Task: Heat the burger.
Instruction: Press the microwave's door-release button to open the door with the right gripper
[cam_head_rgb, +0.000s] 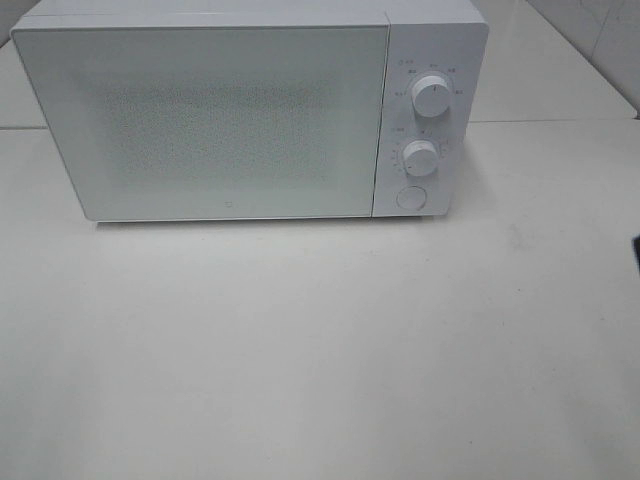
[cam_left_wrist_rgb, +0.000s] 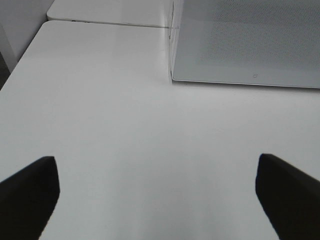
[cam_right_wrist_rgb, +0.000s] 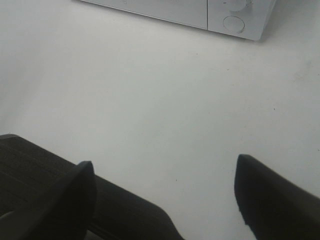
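Microwave (cam_head_rgb: 230, 110) sits far side of table (cam_head_rgb: 320, 350), door shut. Over the near table, left gripper (cam_left_wrist_rgb: 156, 167) and right gripper (cam_right_wrist_rgb: 165, 167) both have fingers apart, nothing held (burger: no view shows it, can't tell where).

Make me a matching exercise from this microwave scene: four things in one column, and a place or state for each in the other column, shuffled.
Column one:
1. microwave door
2. upper knob
3. round button
4. left gripper

Column two:
A. lowest on the control panel
B. open, above the bare table
C. shut
D. highest on the control panel

Pairs: 1-C, 2-D, 3-A, 4-B
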